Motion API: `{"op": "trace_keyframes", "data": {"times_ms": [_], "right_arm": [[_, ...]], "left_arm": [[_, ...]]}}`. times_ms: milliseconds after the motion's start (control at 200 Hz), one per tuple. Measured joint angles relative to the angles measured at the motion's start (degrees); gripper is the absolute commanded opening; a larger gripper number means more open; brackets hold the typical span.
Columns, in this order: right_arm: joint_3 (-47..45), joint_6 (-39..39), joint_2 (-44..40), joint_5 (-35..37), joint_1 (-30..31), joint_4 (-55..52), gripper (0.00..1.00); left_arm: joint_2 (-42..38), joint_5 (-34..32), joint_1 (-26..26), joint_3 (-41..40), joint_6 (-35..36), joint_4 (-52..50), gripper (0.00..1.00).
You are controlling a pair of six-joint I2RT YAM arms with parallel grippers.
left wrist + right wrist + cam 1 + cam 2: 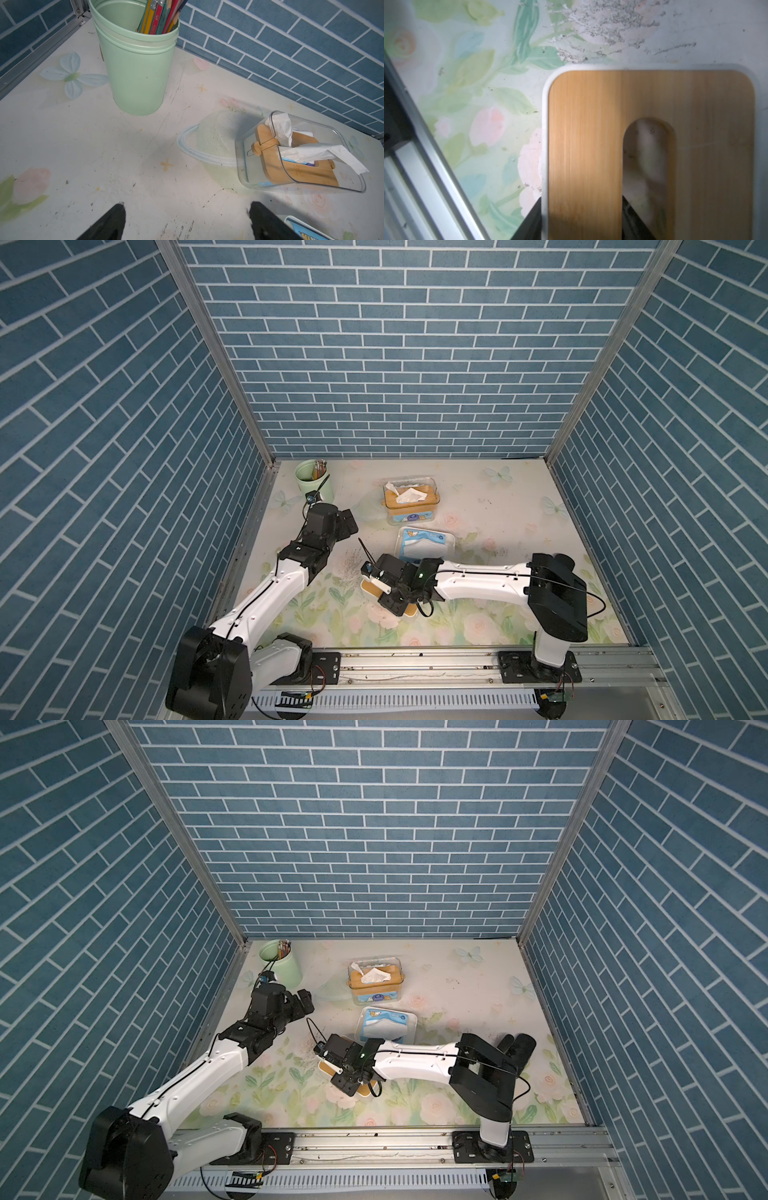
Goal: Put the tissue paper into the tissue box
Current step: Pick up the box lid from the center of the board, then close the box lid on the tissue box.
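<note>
The tissue paper, a blue-and-white pack (424,549) (384,1027), lies in an open white tissue box (400,545) at mid table. That box's bamboo lid (583,124) (369,588), white-rimmed with an oval slot, lies flat nearer the front. My right gripper (581,199) (392,599) points down on the lid. One finger is against the lid's outer rim and the other is inside the slot, both touching. My left gripper (187,205) (351,524) hovers open and empty above the table, left of the pack.
A clear box (411,499) (249,149) with a bamboo insert and white tissue (311,153) sticking out stands behind the pack. A green cup (313,483) (137,72) of pencils is in the back left corner. The front rail (425,145) runs close to the lid.
</note>
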Motion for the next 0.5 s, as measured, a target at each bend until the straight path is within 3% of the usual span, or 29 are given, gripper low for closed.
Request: {"op": "trace_keyframes", "data": {"times_ms": [240,500], "right_arm": [[3.58,-8.9,-10.08,-3.19,-2.27,-7.85,0.31],[10.19,-19.3,-13.64,0.13,-11.3,-16.76,0.31]], "left_arm": [[-0.98,0.76,0.11,2.75,1.88,-1.11,0.98],[-1.05,6.49,0.22,2.69,3.3,-0.35,0.98]]}}
